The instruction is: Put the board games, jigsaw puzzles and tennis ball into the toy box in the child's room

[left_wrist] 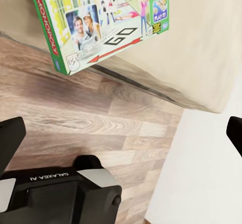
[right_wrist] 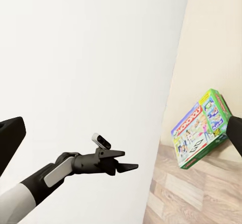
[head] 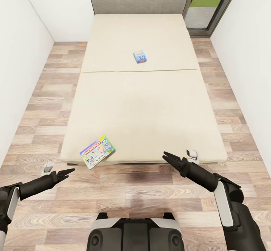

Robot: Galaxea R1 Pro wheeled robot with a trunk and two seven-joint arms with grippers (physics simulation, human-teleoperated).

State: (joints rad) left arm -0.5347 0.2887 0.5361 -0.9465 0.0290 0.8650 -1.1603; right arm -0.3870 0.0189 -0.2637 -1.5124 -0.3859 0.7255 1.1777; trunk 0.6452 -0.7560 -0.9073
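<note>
The bed [head: 150, 104] lies ahead with two board games on it. The larger one, green-edged [head: 97, 151], sits at the near left corner and overhangs the mattress edge; it also appears in the left wrist view [left_wrist: 101, 17] and the right wrist view [right_wrist: 201, 128]. The small blue one [head: 140, 56] rests near the bed's middle, toward the headboard. My left gripper [head: 69, 172] hangs open over the floor, just left of and below the larger game. My right gripper [head: 168, 156] is open at the bed's near edge, holding nothing. The table, toy box, jigsaw puzzles and tennis ball are out of view.
White walls [head: 22, 55] close in on both sides, leaving narrow strips of wood floor [head: 49, 93] beside the bed. A dark-framed window [head: 209, 2] stands at the back right. My base [head: 135, 232] is on the floor just short of the bed's foot.
</note>
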